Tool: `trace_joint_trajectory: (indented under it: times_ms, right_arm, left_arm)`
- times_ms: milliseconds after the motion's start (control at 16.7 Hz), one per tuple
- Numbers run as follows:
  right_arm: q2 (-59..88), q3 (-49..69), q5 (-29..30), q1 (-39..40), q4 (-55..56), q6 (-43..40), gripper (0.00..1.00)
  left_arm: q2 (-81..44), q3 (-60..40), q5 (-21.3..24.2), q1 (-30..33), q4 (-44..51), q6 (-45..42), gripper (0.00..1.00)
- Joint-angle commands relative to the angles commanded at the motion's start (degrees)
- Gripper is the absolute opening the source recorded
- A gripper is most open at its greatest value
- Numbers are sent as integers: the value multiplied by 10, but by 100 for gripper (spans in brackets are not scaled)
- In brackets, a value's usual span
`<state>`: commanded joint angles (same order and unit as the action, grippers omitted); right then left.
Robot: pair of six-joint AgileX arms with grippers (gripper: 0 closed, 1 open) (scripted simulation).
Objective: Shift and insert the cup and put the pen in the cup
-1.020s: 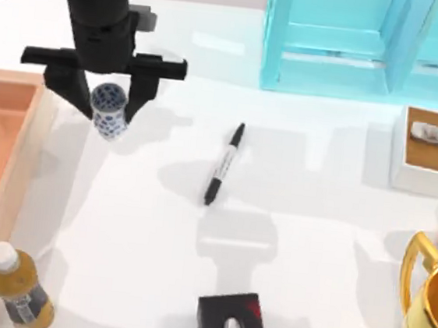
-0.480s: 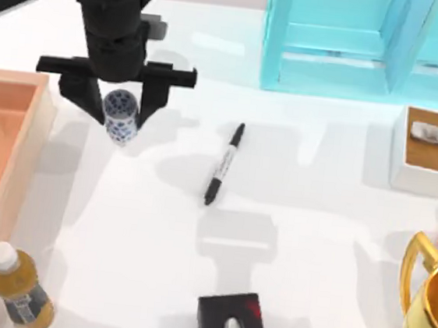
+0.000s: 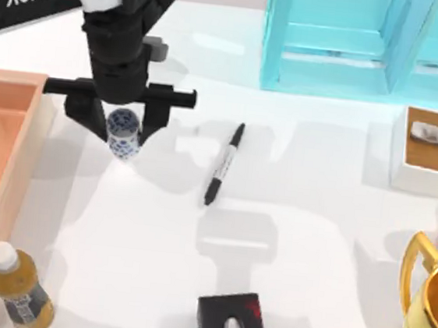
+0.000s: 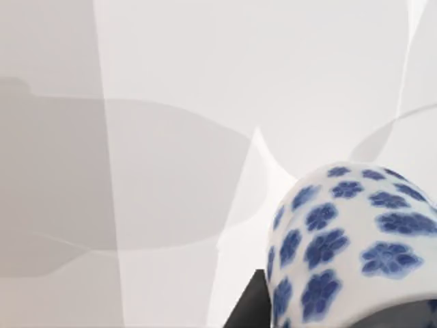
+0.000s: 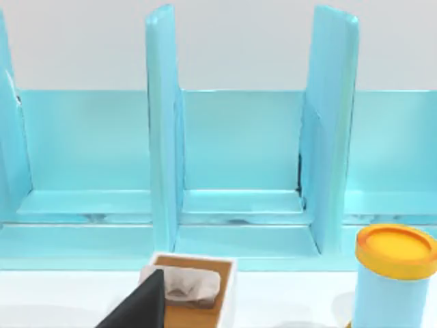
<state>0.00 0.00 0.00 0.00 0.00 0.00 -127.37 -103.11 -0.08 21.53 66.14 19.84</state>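
The cup [image 3: 123,135], small and white with blue flowers, sits between the fingers of my left gripper [image 3: 121,126] at the table's back left. The gripper is shut on it. In the left wrist view the cup [image 4: 355,246] looms close above the white tabletop. The pen [image 3: 224,163], slim with black ends and a pale barrel, lies flat on the table to the right of the cup, well apart from it. My right gripper [image 3: 232,326] is parked at the front edge of the table, near the middle.
A pale orange tray [image 3: 8,87] runs along the left side, with a yellow bottle [image 3: 18,288] at the front left. A light blue shelf [image 3: 357,45] stands at the back. A tissue box [image 3: 426,150] and a gold trophy [image 3: 427,311] occupy the right side.
My left gripper has carried the cup a little to the right and toward the front, closer to the pen. The pen and the right arm have not moved.
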Motion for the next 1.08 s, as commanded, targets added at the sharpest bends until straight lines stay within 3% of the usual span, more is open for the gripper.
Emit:
trace_joint_trajectory:
  times_ms: [120,900,1080]
  right_arm:
    - [0,0,0,0,0,0,100]
    - [0,0,0,0,0,0,100]
    - [0,0,0,0,0,0,100]
  left_arm:
    - [0,0,0,0,0,0,0]
    - [0,0,0,0,0,0,98]
    - [0,0,0,0,0,0,100]
